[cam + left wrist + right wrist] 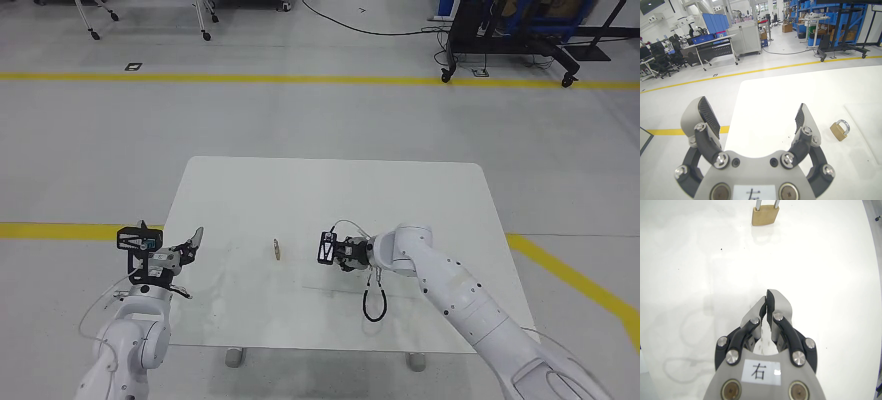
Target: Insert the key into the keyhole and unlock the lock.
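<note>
A small brass padlock [275,249] with a silver shackle lies on the white table [400,190], near its middle. My right gripper [322,250] hovers just right of it, pointing at it. In the right wrist view this gripper [766,294] is shut, its ribbed pads pressed together, and the padlock [764,216] lies a short way ahead with its brass body toward the fingers. My left gripper [190,242] sits at the table's left edge. It stands open [753,106] with nothing between its fingers, and the padlock [839,131] is off to one side.
A black cable loop [375,300] hangs from the right arm above the table's front part. The table's near edge [320,347] runs close below both arms. Yellow floor lines [300,78] and wheeled racks [520,40] lie beyond the table.
</note>
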Available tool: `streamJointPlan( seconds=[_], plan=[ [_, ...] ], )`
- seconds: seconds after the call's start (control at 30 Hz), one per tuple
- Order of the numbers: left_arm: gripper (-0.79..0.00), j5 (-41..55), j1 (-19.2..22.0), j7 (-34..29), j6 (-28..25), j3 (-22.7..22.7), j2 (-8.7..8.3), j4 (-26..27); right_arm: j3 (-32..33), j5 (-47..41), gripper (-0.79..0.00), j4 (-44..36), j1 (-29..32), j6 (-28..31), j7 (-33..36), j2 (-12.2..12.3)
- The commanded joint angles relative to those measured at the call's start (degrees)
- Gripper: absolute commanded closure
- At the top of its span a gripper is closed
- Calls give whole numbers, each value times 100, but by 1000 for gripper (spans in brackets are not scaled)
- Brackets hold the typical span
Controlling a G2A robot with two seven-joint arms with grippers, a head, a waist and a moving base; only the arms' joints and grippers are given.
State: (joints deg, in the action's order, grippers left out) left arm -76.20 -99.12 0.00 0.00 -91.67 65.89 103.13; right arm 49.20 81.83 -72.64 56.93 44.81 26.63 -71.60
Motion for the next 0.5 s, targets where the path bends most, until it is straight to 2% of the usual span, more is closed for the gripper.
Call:
streamJointPlan(
  seconds=[0.0, 0.13, 0.23, 0.3, 0.33, 0.47],
  plan=[
    [-785, 0, 0, 0, 0, 0, 0, 0, 6, -8, 0, -24, 9, -24, -37, 0],
    [-785, 343, -75, 187, -447, 79, 12, 295, 314, -90, 0, -376, 280, 171, -1104, 109],
    [-785, 1111, -50, 132, -1277, 104, 8, 540, 683, -84, 0, -599, 570, 621, -2169, 250],
    [-785, 1588, 95, -11, -1913, 117, -7, 583, 895, 166, 0, -730, 761, 674, -2678, 339],
    [-785, 1688, 169, -294, -2082, 142, -18, 569, 963, 275, 0, -801, 863, 684, -2900, 373],
    [-785, 1688, 169, -294, -2082, 142, -18, 569, 984, 321, 0, -825, 892, 689, -2957, 385]
  ],
)
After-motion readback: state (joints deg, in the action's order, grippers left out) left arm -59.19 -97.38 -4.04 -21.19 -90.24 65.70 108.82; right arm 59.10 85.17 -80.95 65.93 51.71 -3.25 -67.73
